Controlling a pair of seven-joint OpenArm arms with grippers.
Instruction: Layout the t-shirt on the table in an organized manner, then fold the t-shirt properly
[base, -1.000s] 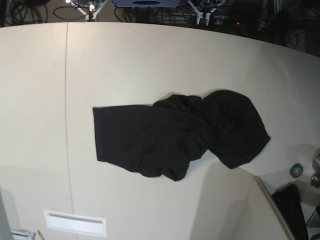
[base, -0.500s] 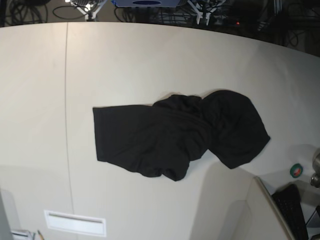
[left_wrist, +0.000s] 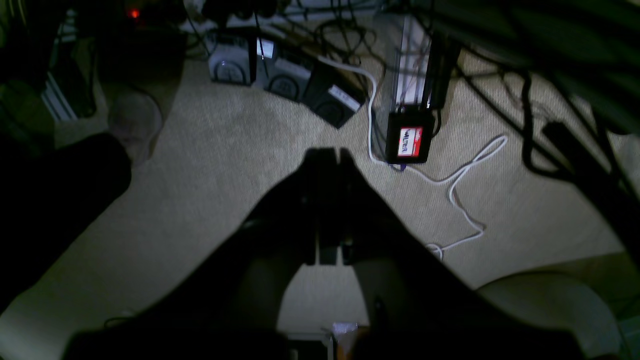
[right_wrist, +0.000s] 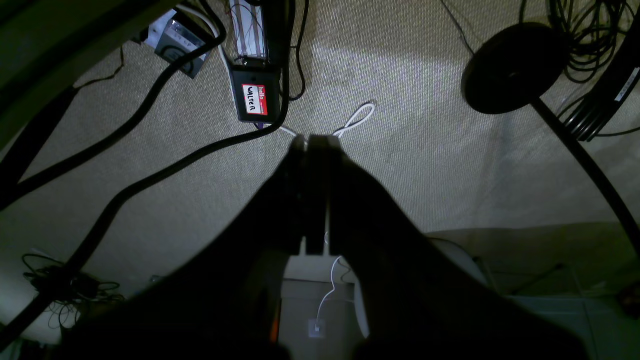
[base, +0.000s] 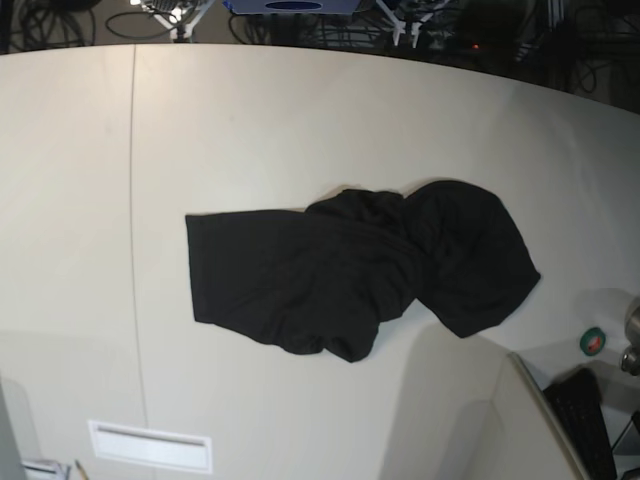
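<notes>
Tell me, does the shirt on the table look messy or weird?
Yes. The t-shirt lies crumpled on the table: its left part is fairly flat, but the right part is bunched and folded over itself in a rounded lump. No print shows. Neither end effector is near it in the base view.

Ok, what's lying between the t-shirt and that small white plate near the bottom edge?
Nothing: the base view shows only bare table between the t-shirt and the white plate.
</notes>
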